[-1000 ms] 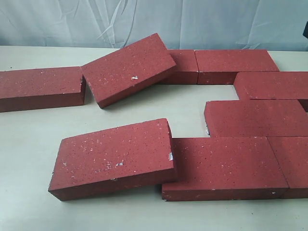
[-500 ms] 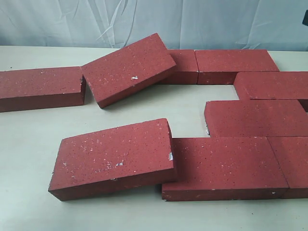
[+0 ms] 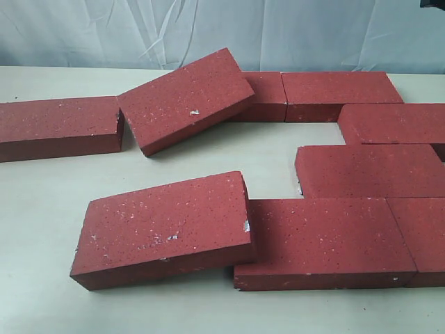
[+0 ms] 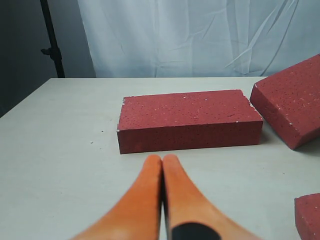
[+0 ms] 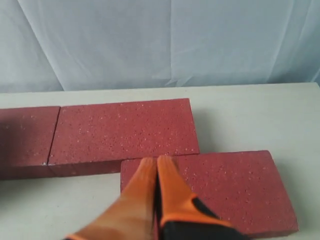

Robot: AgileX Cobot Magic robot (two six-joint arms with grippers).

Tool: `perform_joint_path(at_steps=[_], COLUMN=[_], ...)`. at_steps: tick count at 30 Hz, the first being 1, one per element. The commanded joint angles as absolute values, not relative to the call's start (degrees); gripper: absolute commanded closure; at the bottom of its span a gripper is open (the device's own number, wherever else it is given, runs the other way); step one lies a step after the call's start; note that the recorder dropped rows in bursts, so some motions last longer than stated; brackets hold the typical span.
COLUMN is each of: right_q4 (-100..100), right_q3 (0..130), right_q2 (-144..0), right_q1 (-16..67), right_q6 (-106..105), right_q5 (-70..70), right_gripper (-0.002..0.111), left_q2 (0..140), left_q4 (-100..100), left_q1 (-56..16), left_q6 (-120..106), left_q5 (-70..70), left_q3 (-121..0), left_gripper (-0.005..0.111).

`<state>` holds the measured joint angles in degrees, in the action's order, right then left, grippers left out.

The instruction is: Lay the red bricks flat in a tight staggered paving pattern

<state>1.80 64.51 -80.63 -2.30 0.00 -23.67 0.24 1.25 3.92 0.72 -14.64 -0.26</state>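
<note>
On the near side of the pale table [image 3: 42, 209], a dark red, speckled rectangular paver brick [image 3: 163, 226] lies tilted, its right end propped on a flat brick [image 3: 323, 240]. Behind, on the right, more red bricks [image 3: 368, 170] lie flat in rows. Far left, a lone brick [image 3: 59, 125] lies flat beside a skewed brick [image 3: 184, 97]. The left gripper [image 4: 161, 160] and right gripper [image 5: 156, 161] are both empty, their orange fingers pressed together.

Exterior view looks down over bench [image 3: 42, 223] toward curtain [image 3: 104, 31]; wrist views sit low, near, likely sharing its back-row red bricks [image 3: 341, 90].
</note>
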Motion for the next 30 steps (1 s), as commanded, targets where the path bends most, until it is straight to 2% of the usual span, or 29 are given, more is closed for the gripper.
perform_joint_path(at_steps=[1,9,21,30], right_q4=[2.65,19.45,21.57,21.79], right_q3=[69.04,70.58,70.58,70.58], right_q2=[-83.45,-84.87,-84.87,-84.87], right_q1=[-2.22,-2.22,-2.22,-2.22], right_q6=[-2.71,-18.11,-19.72,-19.72], right_q5=[-31.47,-36.65,-37.33,-37.66], right_gripper=[0.109,0.109,0.109,0.109], left_q2=[0.00,0.00,0.00,0.00], left_q4=[1.11,1.11,1.26,1.26], left_q1=[3.99,3.99,3.99,3.99], left_q6=[1.08,1.08,1.08,1.08], left_q5=[-14.12,-14.12,-13.45,2.50], left_q3=[0.00,0.00,0.00,0.00], left_gripper=[0.107,0.107,0.107,0.107])
